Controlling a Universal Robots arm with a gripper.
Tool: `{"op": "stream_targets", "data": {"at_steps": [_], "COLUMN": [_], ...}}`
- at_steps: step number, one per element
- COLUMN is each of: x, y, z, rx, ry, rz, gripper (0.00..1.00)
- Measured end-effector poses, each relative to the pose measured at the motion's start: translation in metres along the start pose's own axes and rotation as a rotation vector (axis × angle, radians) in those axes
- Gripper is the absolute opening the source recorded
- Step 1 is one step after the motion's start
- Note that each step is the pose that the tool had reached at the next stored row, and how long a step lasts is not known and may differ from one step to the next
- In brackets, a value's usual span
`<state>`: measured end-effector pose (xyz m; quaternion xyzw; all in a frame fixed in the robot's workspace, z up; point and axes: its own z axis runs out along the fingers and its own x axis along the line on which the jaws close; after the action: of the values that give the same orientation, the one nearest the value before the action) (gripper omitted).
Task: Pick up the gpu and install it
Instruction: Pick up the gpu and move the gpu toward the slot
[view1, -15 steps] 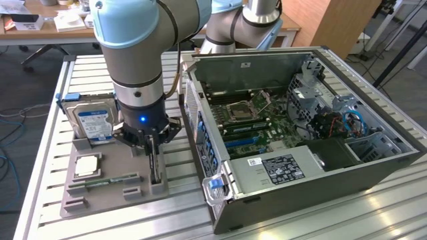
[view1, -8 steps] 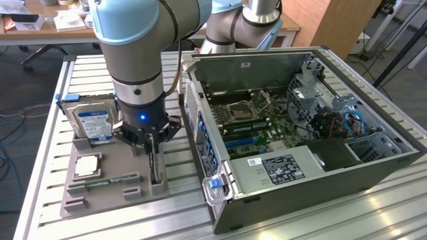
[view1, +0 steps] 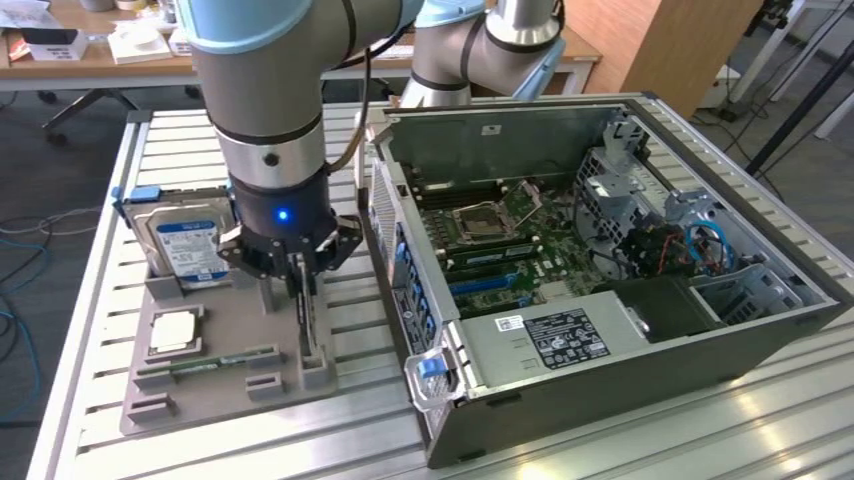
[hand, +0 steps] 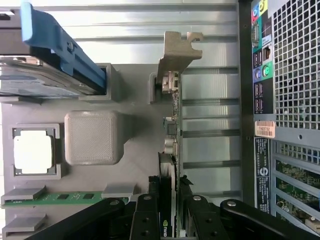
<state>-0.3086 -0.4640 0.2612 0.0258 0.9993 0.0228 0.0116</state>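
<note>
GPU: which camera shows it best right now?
Wrist view: the gpu runs edge-on along its length, with its metal bracket at the end away from the gripper, whose jaws are closed on both faces. The exterior view gives a thin dark upright card in the grey fixture, its top hidden by the gripper.

NVIDIA logo on the gpu edge, computer case label print unreadable

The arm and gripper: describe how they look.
The arm is a silver-grey tube with pale blue joint caps and a black cable down its side. Its black wrist section carries a small lit blue light. The gripper is black, with linked fingers pinned by round bolts.
</note>
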Motion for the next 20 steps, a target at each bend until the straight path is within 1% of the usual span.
{"op": "stream_targets", "data": {"at_steps": [5, 8, 13, 20], "x": [0.0, 0.0, -0.001, -0.002], "y": [0.0004, 0.0008, 0.0018, 0.0033], "z": [-0.0091, -0.018, -0.0392, -0.0711], "rx": [-0.0009, -0.0012, -0.0016, -0.0015], "ry": [0.0016, 0.0022, 0.0028, 0.0031], "rz": [-0.036, -0.05, -0.063, -0.068], "gripper": [0.26, 0.26, 0.26, 0.26]}}
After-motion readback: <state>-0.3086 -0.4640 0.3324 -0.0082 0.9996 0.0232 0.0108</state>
